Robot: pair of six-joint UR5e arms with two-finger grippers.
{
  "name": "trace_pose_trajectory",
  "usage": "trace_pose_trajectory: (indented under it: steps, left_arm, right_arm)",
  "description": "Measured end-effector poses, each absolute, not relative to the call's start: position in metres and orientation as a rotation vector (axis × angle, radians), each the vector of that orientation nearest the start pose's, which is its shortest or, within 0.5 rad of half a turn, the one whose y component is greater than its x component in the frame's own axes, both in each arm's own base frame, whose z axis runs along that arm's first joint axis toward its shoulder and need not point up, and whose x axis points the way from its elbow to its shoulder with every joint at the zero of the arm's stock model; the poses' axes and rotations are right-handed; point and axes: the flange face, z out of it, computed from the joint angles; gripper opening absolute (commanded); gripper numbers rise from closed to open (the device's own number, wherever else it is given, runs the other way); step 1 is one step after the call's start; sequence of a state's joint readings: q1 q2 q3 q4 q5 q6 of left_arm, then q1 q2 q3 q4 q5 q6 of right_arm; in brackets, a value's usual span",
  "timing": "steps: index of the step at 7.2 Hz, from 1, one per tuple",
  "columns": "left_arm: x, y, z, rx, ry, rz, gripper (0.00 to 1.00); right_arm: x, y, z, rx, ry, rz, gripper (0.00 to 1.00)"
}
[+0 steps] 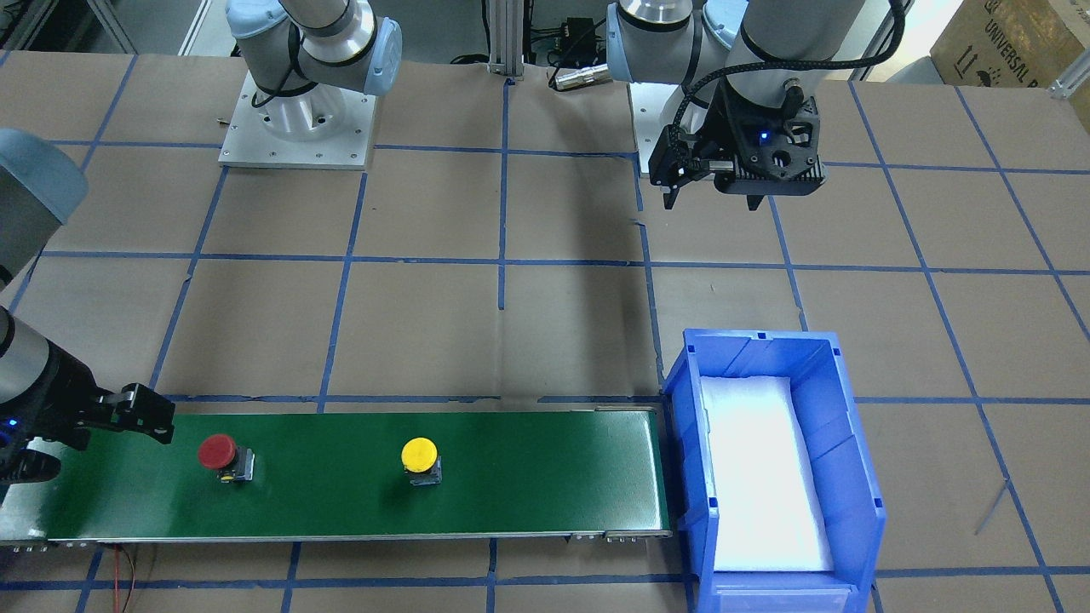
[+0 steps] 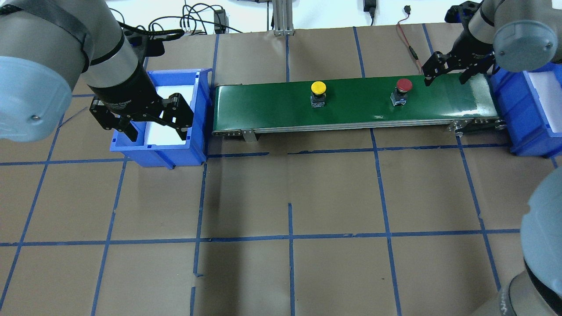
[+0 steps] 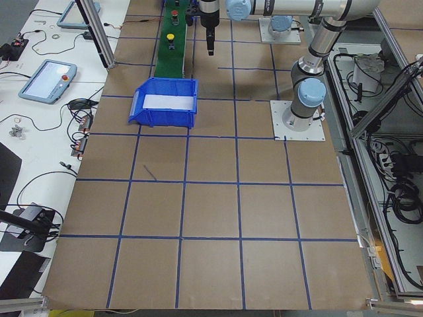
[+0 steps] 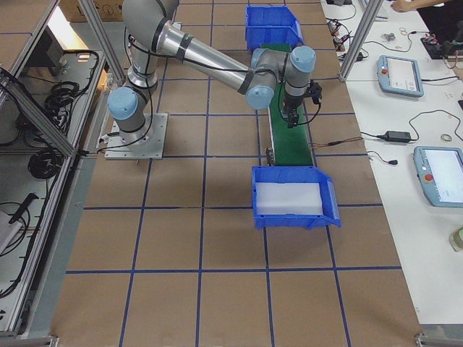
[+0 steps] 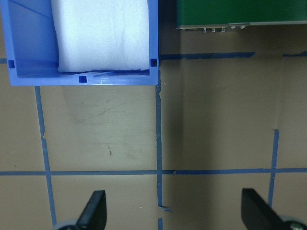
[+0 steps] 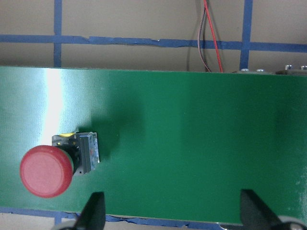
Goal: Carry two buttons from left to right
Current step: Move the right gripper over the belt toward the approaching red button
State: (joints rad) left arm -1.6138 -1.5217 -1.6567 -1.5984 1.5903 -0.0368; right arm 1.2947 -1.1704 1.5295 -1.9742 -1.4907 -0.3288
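Note:
The red button (image 1: 217, 452) and the yellow button (image 1: 419, 455) stand upright on the green conveyor belt (image 1: 528, 477), apart from each other. In the overhead view the yellow button (image 2: 318, 87) is near mid-belt and the red button (image 2: 404, 84) is to its right. My right gripper (image 2: 444, 80) is open and empty above the belt's right end, just right of the red button (image 6: 46, 171). My left gripper (image 2: 158, 131) is open and empty. It hovers over the table well short of the left blue bin (image 2: 193, 147), as the left wrist view (image 5: 175, 211) shows.
The left blue bin (image 1: 690, 409) holds a white foam liner and sits at the belt's left end. A second blue bin (image 2: 516, 109) with a white liner sits at the belt's right end. Red and black wires (image 6: 211, 33) run behind the belt.

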Motion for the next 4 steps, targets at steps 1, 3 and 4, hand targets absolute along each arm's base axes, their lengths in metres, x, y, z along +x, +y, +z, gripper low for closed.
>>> trace_pose_trajectory:
  steps: [1, 3, 4]
  left_arm:
    - [-0.1512, -0.4578, 0.4671, 0.011, 3.118, 0.098, 1.00]
    - [-0.1511, -0.4574, 0.4677, 0.011, 3.118, 0.096, 1.00]
    - [-0.1511, -0.4575, 0.4677, 0.010, 3.118, 0.096, 1.00]
  right_arm:
    - [-0.0371, -0.6495, 0.3241, -0.079, 3.075, -0.108, 1.00]
    - [-0.0363, -0.6467, 0.3243, -0.074, 3.075, -0.105, 1.00]
    - [-0.0360, -0.6457, 0.3261, -0.073, 3.075, -0.108, 1.00]
